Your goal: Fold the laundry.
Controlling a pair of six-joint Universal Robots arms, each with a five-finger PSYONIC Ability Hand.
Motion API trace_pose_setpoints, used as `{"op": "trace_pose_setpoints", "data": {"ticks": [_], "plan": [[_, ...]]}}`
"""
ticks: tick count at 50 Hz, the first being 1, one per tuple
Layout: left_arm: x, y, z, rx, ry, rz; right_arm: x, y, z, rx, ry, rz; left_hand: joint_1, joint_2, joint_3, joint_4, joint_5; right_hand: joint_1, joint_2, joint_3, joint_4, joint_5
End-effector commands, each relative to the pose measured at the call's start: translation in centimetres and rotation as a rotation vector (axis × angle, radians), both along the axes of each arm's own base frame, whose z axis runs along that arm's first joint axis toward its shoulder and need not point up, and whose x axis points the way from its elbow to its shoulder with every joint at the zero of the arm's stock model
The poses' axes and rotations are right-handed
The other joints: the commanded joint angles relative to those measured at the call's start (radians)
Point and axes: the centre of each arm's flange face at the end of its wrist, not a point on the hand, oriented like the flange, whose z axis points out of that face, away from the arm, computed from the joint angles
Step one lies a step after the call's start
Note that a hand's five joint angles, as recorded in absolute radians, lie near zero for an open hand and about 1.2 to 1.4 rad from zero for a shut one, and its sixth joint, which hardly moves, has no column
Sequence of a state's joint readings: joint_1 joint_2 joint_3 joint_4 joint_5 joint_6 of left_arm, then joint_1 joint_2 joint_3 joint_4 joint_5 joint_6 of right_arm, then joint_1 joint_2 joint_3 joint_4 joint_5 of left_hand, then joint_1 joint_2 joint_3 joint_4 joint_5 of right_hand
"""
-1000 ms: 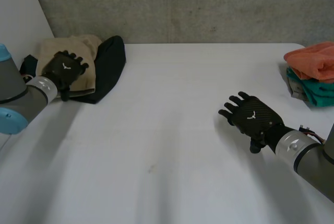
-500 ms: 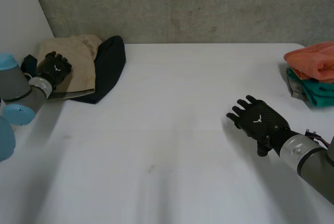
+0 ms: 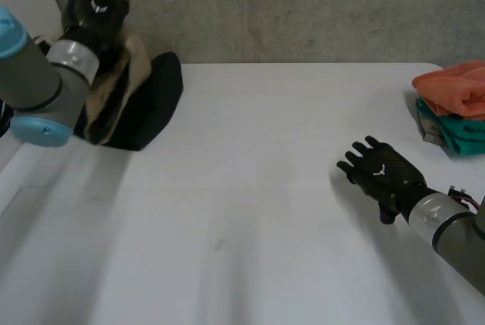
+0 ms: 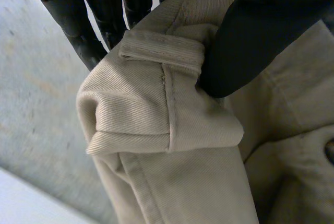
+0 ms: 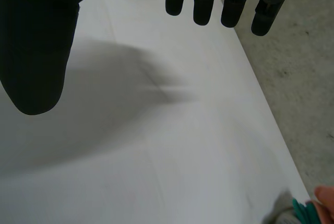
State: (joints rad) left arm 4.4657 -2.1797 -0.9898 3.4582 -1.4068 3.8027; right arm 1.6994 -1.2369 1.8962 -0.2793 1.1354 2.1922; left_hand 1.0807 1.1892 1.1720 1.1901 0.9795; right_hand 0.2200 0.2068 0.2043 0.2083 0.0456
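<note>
The left hand [image 3: 95,8] is held up at the far left corner of the counter [image 3: 250,189], above the surface and in front of the concrete wall [image 3: 303,7]. In the left wrist view its thumb [image 4: 261,36] and fingers [image 4: 94,31] pinch the beige garment [image 4: 156,130] at a thick stitched band with a belt loop. The cloth bunches between them and the rest hangs down. In the head view the beige garment [image 3: 106,101] hangs from that hand, against the black garment [image 3: 151,98] that lies heaped on the counter beside it.

The right hand [image 3: 383,173] hovers palm-down over the bare counter on the right, fingers [image 5: 201,4] straight and spread, holding nothing. At the far right edge a folded orange cloth [image 3: 455,86] rests on a folded teal cloth [image 3: 455,134].
</note>
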Motion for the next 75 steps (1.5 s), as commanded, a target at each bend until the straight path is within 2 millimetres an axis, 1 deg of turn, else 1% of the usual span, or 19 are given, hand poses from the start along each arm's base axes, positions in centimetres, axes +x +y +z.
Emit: {"op": "trace_pose_setpoints", "data": {"ticks": [1,7,16,20,23,26,30,34,37,41,46,49,53,61,65,70,72,74,75], "plan": [[-5.8,9.0,2.3,0.222,0.286,-0.222,-1.0,-1.1,0.9,-0.015,-0.025,-0.1,0.316,0.207,0.224,0.206,0.242,-0.045,-0.032,-0.03,-0.034,-0.046],[-10.8,14.8,-1.0,0.434,0.35,-0.344,-1.8,-1.8,1.6,-0.02,-0.061,-0.171,0.316,0.207,0.224,0.206,0.242,-0.045,-0.032,-0.03,-0.034,-0.046],[-16.9,22.8,-9.3,0.708,0.248,-0.425,-3.3,-2.9,2.0,-0.009,-0.105,-0.285,0.316,0.207,0.224,0.206,0.242,-0.045,-0.032,-0.03,-0.034,-0.046],[-17.6,25.6,-10.9,0.807,0.184,-0.44,-3.7,-3.2,2.2,0.005,-0.129,-0.324,-0.165,-0.273,-0.256,-0.274,-0.238,-0.045,-0.032,-0.03,-0.034,-0.046],[-16.8,26.1,-8.8,0.811,0.179,-0.423,-3.9,-3.2,2.6,0.023,-0.157,-0.367,-0.617,-0.725,-0.708,-0.726,-0.69,-0.045,-0.032,-0.03,-0.034,-0.046],[-15.1,25.1,-5.3,0.743,0.205,-0.388,-4.4,-3.1,3.3,0.055,-0.206,-0.449,-0.831,-0.94,-0.923,-0.941,-0.905,-0.045,-0.032,-0.03,-0.034,-0.046],[-12.2,23.0,-1.4,0.638,0.218,-0.332,-4.0,-2.3,4.7,0.099,-0.29,-0.527,-0.906,-1.015,-0.997,-1.016,-0.98,-0.045,-0.032,-0.03,-0.034,-0.046],[-9.6,21.4,0.8,0.551,0.185,-0.298,-3.2,-0.8,6.3,0.179,-0.376,-0.585,-0.906,-1.015,-0.997,-1.016,-0.98,-0.045,-0.032,-0.03,-0.034,-0.046],[-8.2,20.0,1.4,0.513,0.157,-0.282,-2.5,0.4,7.0,0.252,-0.421,-0.605,-0.906,-1.015,-0.997,-1.016,-0.98,-0.045,-0.032,-0.03,-0.034,-0.046],[-6.7,17.2,0.4,0.502,0.093,-0.259,-1.1,2.4,8.4,0.372,-0.5,-0.603,-0.906,-1.015,-0.997,-1.016,-0.98,-0.045,-0.032,-0.03,-0.034,-0.046],[-4.8,12.4,-4.2,0.562,-0.017,-0.172,1.7,5.1,9.2,0.478,-0.556,-0.531,-0.906,-1.015,-0.997,-1.016,-0.98,-0.045,-0.032,-0.03,-0.034,-0.046],[-4.4,10.9,-6.7,0.596,-0.076,-0.14,3.0,5.8,9.1,0.482,-0.544,-0.481,-0.906,-1.015,-0.997,-1.016,-0.98,-0.045,-0.032,-0.03,-0.034,-0.046],[-4.3,9.0,-10.9,0.634,-0.175,-0.115,4.5,5.9,7.5,0.469,-0.481,-0.446,-0.906,-1.015,-0.997,-1.016,-0.98,-0.045,-0.032,-0.03,-0.034,-0.046],[-5.3,7.0,-15.0,0.638,-0.212,-0.115,6.3,5.8,4.4,0.396,-0.393,-0.452,-0.891,-1.0,-0.982,-1.0,-0.964,-0.045,-0.032,-0.03,-0.034,-0.046],[-5.7,6.5,-16.4,0.642,-0.224,-0.117,7.0,5.4,2.9,0.356,-0.351,-0.437,-0.695,-0.803,-0.786,-0.804,-0.768,-0.025,-0.012,-0.01,-0.014,-0.025],[-6.2,6.5,-16.2,0.622,-0.217,-0.126,7.5,5.1,1.7,0.321,-0.321,-0.41,-0.14,-0.249,-0.232,-0.25,-0.214,0.458,0.471,0.474,0.47,0.458],[-6.5,6.6,-15.4,0.601,-0.199,-0.138,7.7,4.6,1.8,0.289,-0.327,-0.396,0.226,0.118,0.135,0.117,0.153,0.893,0.906,0.908,0.904,0.892],[-6.8,6.7,-14.7,0.581,-0.186,-0.147,7.8,4.3,2.1,0.26,-0.337,-0.383,0.316,0.207,0.224,0.206,0.242,1.166,1.179,1.181,1.177,1.166],[-7.0,6.9,-13.7,0.561,-0.175,-0.149,7.8,3.9,2.8,0.227,-0.34,-0.37,0.316,0.207,0.224,0.206,0.242,1.176,1.189,1.192,1.188,1.176]]}}
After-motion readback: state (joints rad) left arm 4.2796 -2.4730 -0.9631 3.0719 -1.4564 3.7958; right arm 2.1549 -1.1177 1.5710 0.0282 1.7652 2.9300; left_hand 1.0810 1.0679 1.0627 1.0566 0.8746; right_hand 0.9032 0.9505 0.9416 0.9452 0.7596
